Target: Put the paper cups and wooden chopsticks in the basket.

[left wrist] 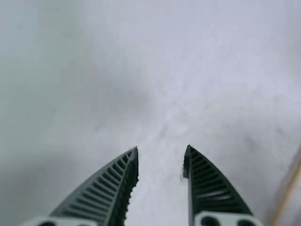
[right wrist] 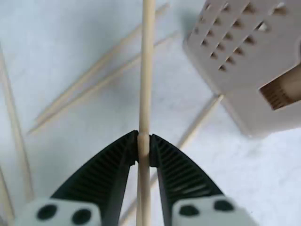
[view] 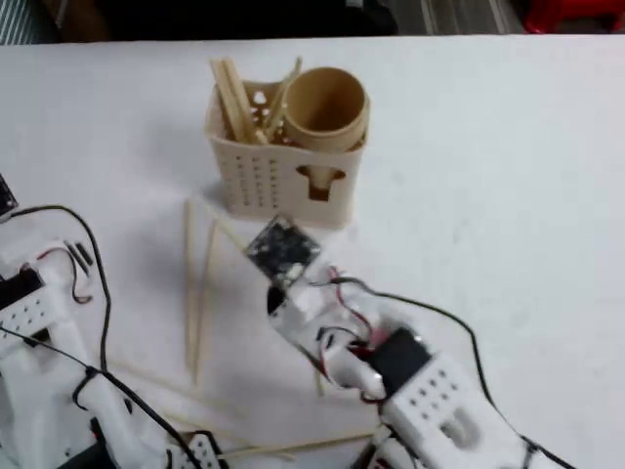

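Wooden chopsticks (right wrist: 146, 70) pinched by right gripper (right wrist: 144, 141), seemingly near basket (right wrist: 235, 94).

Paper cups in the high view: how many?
1: a tan paper cup tilted in the cream perforated plastic basket, beside thin wooden chopsticks. More could be nested with it or hidden.

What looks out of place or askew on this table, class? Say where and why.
Loose chopsticks lie scattered at odd angles on the table in front of the basket, not inside it with the paper cup. The right gripper is shut on two chopsticks.
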### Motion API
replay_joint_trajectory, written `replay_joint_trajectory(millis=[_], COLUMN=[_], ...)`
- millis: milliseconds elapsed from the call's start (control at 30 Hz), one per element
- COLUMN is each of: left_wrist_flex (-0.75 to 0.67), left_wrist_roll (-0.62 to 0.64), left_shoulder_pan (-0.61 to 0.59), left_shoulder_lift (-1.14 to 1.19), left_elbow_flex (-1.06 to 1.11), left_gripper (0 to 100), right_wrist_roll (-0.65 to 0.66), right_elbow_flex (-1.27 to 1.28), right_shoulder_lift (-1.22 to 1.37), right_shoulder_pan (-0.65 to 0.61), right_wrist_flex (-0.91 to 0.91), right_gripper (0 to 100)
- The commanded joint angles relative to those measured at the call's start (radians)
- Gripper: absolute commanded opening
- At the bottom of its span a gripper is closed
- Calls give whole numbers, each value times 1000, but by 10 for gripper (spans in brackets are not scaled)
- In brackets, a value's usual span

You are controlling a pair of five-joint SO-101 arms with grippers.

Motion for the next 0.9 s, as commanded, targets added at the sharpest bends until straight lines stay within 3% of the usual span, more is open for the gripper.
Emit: replay_joint_trajectory(millis=[0,167,333,600,867], left_wrist_flex=[-5,-3,-11,-11,-11], left_wrist_roll=[9,9,9,9,9], left_shoulder_pan=[-8,-8,-8,-8,-8], left_shoulder_lift=[2,2,1,-2,-2], left_elbow_flex=[-46,-46,-32,-28,-28], left_gripper=[170,170,170,170,170], right_wrist_roll=[-49,-114,-120,-112,-112], right_elbow_flex=[-117,-285,-362,-318,-311], right_shoulder_lift=[-84,-68,-24,101,441], right_shoulder_pan=[7,8,10,68,173], right_wrist_flex=[-2,-31,-189,-717,-1208], right_gripper=[17,17,17,18,18])
